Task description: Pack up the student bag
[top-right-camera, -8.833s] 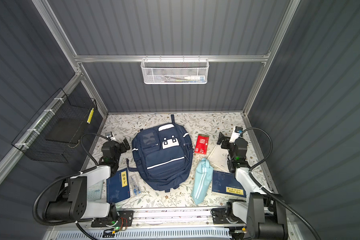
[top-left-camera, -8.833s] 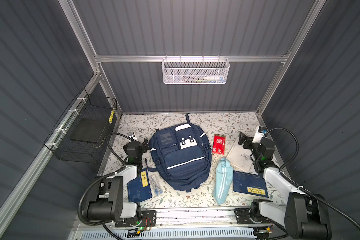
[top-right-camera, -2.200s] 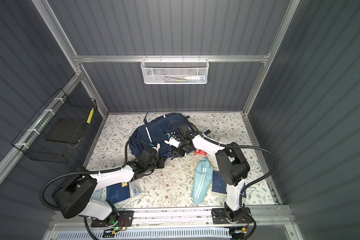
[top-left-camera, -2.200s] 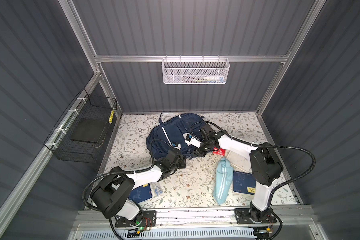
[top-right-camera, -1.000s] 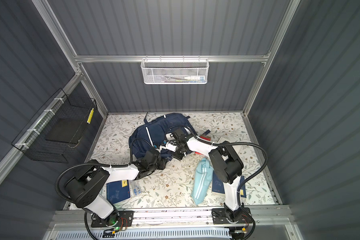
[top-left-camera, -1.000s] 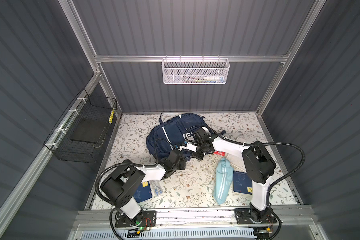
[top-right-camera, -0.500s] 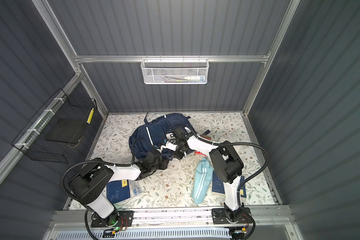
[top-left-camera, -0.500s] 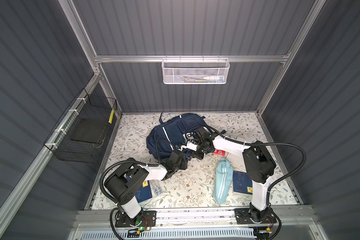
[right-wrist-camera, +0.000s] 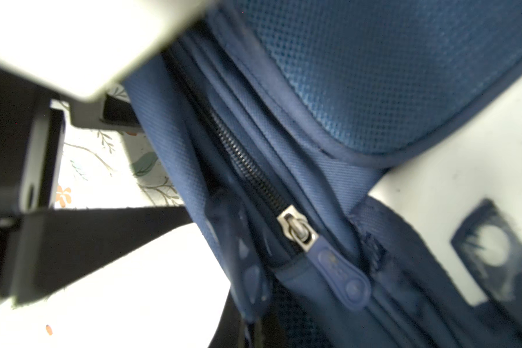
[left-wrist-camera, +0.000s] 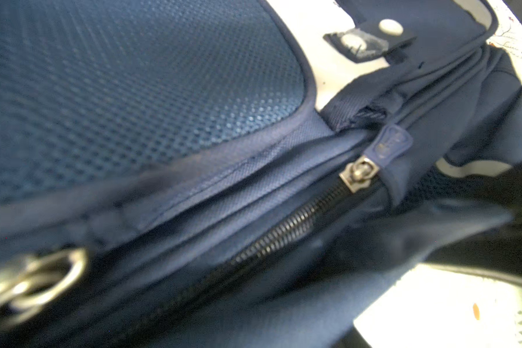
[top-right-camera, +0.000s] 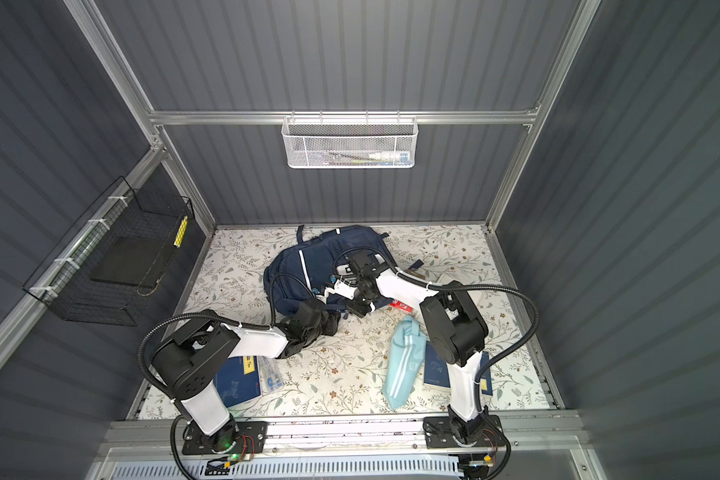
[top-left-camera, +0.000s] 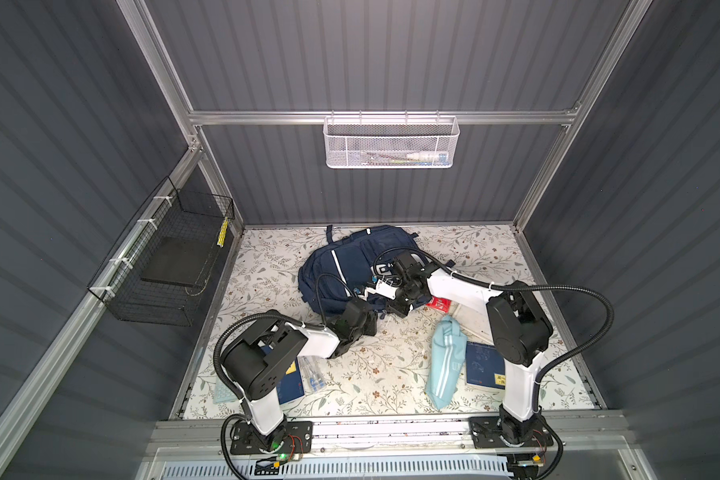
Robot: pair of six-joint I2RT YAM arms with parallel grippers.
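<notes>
Big change on the worktop (top-left-camera: 267, 266): a few seconds back the student bag (top-left-camera: 341, 266) lay flat, front up, dead centre, with both arms parked at the sides. Now it sits shoved toward the far side, tipped up and rumpled, white stripe (top-left-camera: 336, 266) running near-to-far, and both arms have closed in on its near edge. Over the last second the left arm has folded in tighter at the bag's near corner.

The left hand (top-left-camera: 368, 321) sits right at that corner; it stands about half open, though whether it is moving wider or narrower cannot be told. The right hand (top-left-camera: 392, 309) is clamped tight just right of it, though what it pinches, if anything, stays hidden.

Both wrist views fix on the same target: a silver zip slider (left-wrist-camera: 359, 176) with a blue rubber pull tab (right-wrist-camera: 342, 278), teeth meshed along the visible run. So the bag looks propped for opening, but nothing is packed yet. The light-blue pouch (top-left-camera: 443, 361) and a navy booklet (top-left-camera: 481, 365) lie at near right.

The bag itself: navy weave, a mesh panel (left-wrist-camera: 133, 84), white patches (right-wrist-camera: 449, 186), soft and slumping.
</notes>
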